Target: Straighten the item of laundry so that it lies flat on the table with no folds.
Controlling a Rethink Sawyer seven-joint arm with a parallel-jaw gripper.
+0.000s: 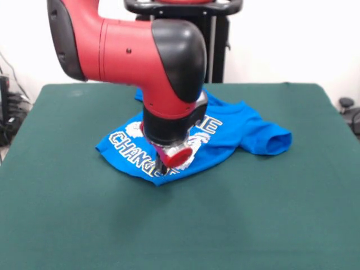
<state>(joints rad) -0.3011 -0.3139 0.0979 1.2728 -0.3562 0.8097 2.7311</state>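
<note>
Front view: nearest is bare green table point(185, 225), plenty of room to spread cloth. Next back, the near hem of the blue T-shirt point(247, 132), crumpled mid-table with its lettering skewed and partly folded over. Gripper point(162, 167) is down at that near edge, touching or just above the cloth; can't tell if the fingers are apart or pinched on fabric, wrist blocks them. Probably placed there to grab the hem and pull it flat. Farther back, one sleeve sticks out toward the right, bunched. Red arm point(129, 50) covers the shirt's far part.
</note>
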